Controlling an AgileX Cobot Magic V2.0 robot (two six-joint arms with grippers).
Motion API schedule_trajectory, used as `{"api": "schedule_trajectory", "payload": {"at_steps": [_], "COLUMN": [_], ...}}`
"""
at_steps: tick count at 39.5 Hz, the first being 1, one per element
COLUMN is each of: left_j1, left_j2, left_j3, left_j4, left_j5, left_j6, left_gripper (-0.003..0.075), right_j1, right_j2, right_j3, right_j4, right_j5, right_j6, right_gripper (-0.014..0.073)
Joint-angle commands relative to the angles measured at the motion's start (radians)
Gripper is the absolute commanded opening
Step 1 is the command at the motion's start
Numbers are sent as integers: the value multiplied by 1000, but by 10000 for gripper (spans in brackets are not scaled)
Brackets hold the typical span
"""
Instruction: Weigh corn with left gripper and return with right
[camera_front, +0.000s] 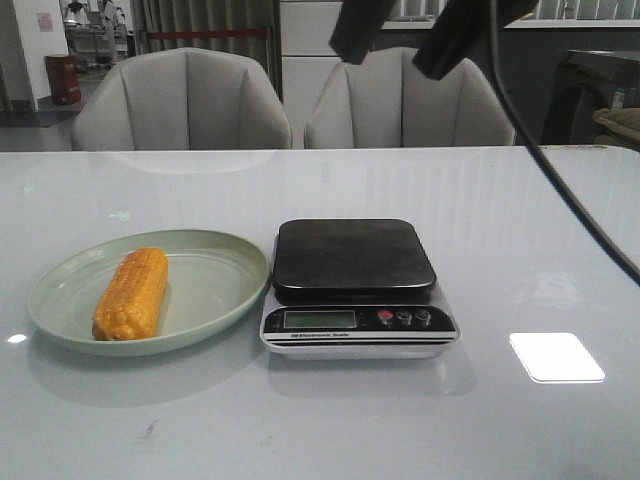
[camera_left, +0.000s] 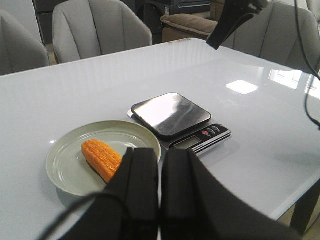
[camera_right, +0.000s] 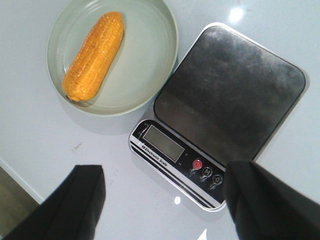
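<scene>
The corn (camera_front: 131, 294) lies in the plate (camera_front: 215, 300) beside the bare scale (camera_front: 354, 262); left gripper (camera_left: 160, 192) closed and empty, right gripper (camera_right: 162, 202) spread wide, empty; a grab on the rounded cob might roll it

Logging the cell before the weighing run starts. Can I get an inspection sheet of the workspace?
Surface: glossy white table, glare patches.
Job's things: corn lying in the green plate; scale beside the plate, platform bare.
Clutter: nothing seen.
Grippers: left gripper shut, empty, away from the plate; right gripper open, empty, high over the scale.
Cables: black cable hanging across the right side.
Surroundings: grey chairs behind the table.
</scene>
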Motion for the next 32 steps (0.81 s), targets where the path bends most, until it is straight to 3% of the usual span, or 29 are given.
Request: {"api": "schedule_trajectory", "payload": {"at_steps": [1, 22, 32], "left_j1": [-4, -4, -4], "left_j2": [-9, -9, -9], "left_j3": [-27, -27, -27], "left_j4": [-1, -1, -1], "left_j5": [-83, -83, -83], "left_j6": [-1, -1, -1], "left_gripper": [114, 114, 114], "right_j1": [-5, -5, -4], "right_j2": [-155, -708, -1051], "right_j3": [99, 703, 932], "right_j4": [27, 14, 54], "right_j5": [-160, -615, -710], "right_j6": [-30, -85, -86], "right_gripper": [591, 591, 591]}}
